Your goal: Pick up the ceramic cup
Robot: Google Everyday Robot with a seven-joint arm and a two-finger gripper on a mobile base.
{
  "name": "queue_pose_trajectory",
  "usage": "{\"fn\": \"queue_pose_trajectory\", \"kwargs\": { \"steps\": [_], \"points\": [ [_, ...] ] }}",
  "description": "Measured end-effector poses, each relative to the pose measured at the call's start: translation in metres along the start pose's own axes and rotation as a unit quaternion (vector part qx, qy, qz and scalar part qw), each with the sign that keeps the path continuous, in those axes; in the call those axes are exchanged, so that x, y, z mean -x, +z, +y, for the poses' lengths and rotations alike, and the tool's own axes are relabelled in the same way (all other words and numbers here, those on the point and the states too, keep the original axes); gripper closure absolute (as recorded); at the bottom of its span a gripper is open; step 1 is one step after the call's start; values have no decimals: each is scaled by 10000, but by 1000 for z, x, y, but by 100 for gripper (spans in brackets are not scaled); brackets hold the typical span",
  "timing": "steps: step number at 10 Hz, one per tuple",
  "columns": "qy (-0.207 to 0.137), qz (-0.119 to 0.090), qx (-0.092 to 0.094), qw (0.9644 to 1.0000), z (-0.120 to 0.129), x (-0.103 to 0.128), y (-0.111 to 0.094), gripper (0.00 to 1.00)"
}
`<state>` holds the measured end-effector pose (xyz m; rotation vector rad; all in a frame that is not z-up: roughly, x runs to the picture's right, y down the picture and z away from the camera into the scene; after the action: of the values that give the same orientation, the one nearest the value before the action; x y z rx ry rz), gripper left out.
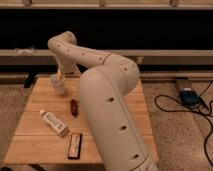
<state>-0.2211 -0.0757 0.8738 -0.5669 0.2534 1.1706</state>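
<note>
Whitish ceramic, tumbler-shaped and handleless, the small cup (56,85) stands at the far left corner of the pale wooden desk (35,145), close to its back edge, and the robot's cream gripper (61,75) hangs right at its rim, on the side nearer the middle of the desk. The gripper is released, but from where I stand I cannot tell whether it touches the cup at all. The risk I see is a glancing contact: the cup narrows toward its base, so a nudge high on the rim could tip it or push it off that corner, and a smooth glazed wall may slip out of a shallow grip. The big cream arm (107,100) reaches high across the desk, and its elbow is well clear of whatever lies hidden beneath it. Nearer me lie a small dark reddish-brown lump (74,106), a white tube with a printed label (54,123) and a flat black bar with pale markings (75,145); none of the writing is legible
</note>
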Motion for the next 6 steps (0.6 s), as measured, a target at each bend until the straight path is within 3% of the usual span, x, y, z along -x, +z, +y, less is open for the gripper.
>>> {"fn": "queue_pose_trajectory", "kwargs": {
  "steps": [3,6],
  "points": [
    [-80,-71,-27,9999,8,33,16,20],
    [-108,-43,-62,9999,13,39,49,20]
  ]
}}
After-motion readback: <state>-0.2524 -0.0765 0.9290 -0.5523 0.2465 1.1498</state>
